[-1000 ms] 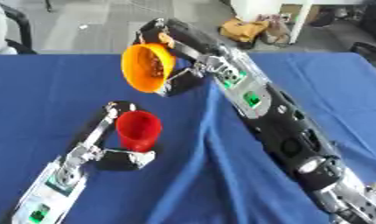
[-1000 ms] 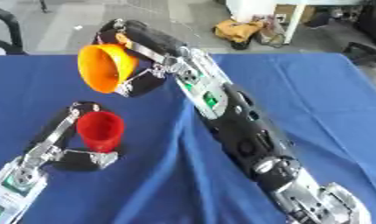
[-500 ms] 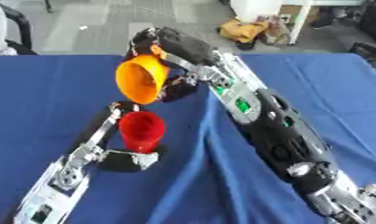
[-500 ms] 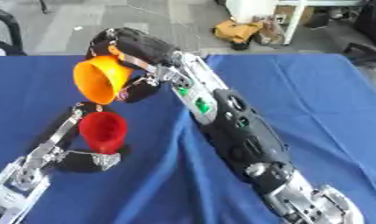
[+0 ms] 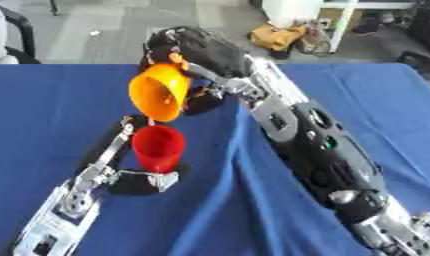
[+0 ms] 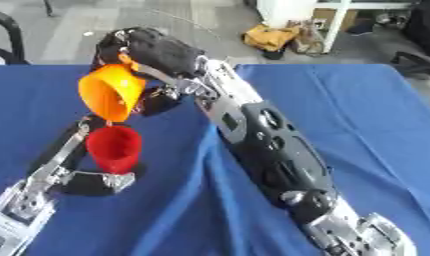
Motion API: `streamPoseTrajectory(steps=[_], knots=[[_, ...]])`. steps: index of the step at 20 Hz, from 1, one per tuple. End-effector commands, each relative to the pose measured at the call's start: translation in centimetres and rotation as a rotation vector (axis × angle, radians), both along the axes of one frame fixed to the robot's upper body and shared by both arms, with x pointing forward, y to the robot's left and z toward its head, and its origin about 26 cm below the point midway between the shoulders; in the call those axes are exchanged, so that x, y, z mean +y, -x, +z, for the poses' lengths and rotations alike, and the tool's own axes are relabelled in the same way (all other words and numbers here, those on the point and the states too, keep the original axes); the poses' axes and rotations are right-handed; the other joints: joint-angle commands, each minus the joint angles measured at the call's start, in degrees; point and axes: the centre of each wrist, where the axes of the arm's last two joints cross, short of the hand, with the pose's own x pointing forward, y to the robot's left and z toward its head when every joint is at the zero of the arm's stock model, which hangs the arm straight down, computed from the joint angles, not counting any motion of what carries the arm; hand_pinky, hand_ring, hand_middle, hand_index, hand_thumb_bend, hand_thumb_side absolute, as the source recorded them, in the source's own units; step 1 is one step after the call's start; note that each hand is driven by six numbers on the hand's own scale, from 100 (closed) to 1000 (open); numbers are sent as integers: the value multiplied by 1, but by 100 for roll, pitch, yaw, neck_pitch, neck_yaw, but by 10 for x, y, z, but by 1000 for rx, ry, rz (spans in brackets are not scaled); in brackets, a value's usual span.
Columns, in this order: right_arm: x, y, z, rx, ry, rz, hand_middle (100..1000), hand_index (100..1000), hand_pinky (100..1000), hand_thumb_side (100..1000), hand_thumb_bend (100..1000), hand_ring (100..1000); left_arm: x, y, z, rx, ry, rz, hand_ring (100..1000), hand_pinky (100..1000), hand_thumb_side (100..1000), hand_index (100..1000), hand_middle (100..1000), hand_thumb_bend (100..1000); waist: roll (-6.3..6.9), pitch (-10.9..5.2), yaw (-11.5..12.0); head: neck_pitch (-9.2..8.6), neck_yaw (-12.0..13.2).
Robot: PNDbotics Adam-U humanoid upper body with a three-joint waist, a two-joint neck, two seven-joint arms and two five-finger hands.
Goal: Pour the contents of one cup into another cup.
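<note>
The right hand, black and bulky with silver joints along the arm behind it, has its fingers curled round the base of an orange cup. That cup is a smooth, glossy plastic cone shape, tipped steeply so its wide mouth faces down and toward the camera, its lower rim just above the red cup. The red cup is a matte, slightly tapered plastic tumbler held upright above the blue tablecloth, which is soft fabric with a long fold running down beside the right arm. The left hand is beside the red cup, thin black fingers rising along its left side and a silver-tipped part at its base; those fingers clasp the cup.
</note>
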Motion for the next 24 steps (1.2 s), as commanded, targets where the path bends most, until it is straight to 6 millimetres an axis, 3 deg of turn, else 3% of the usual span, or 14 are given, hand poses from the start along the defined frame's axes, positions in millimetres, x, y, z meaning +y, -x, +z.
streamPoseTrajectory(steps=[1, 24], knots=[[-2, 4, 15, -79, 16, -3, 240, 321, 645, 100, 133, 631, 1, -1, 10, -28, 18, 2, 408, 378, 100, 606, 395, 397, 15, -96, -10, -57, 4], [-4, -1, 11, -226, 98, -51, 272, 343, 682, 100, 172, 619, 0, 1, 12, -24, 19, -14, 409, 380, 100, 606, 395, 399, 21, -100, -1, -69, -22]])
